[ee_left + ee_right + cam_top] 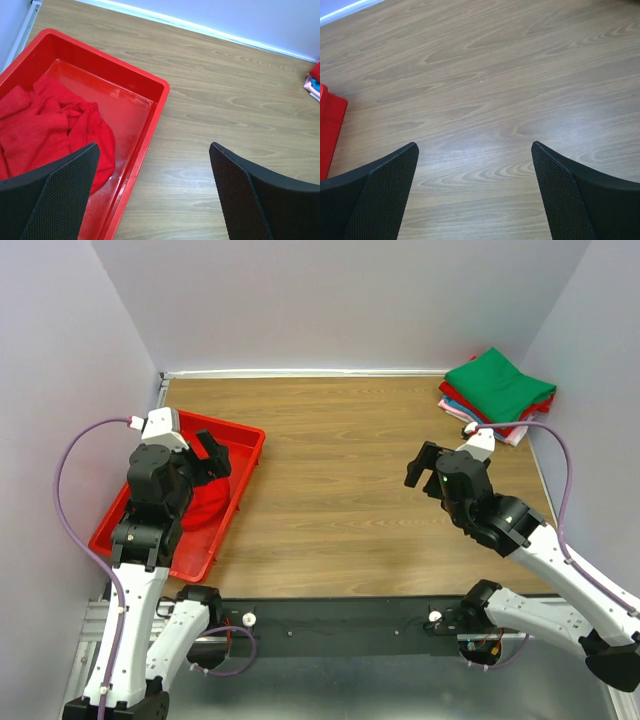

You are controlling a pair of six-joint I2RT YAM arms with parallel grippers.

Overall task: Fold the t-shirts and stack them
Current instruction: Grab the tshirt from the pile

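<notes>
A crumpled bright red t-shirt [45, 130] lies in the red plastic tray [150, 125] at the table's left; it also shows in the top view [205, 502]. My left gripper [212, 455] hovers above the tray's right rim, open and empty; in its wrist view [152, 192] one finger is over the shirt, the other over bare wood. A stack of folded t-shirts [498, 390], green on top with red, blue and pink below, sits at the far right corner. My right gripper [425, 465] is open and empty above the table's middle right [475, 192].
The red tray [245, 445] stands along the left wall. Purple-grey walls enclose the wooden table [340, 480] on three sides. Purple cables loop off both arms. The tray's corner [330, 130] shows at the left edge of the right wrist view.
</notes>
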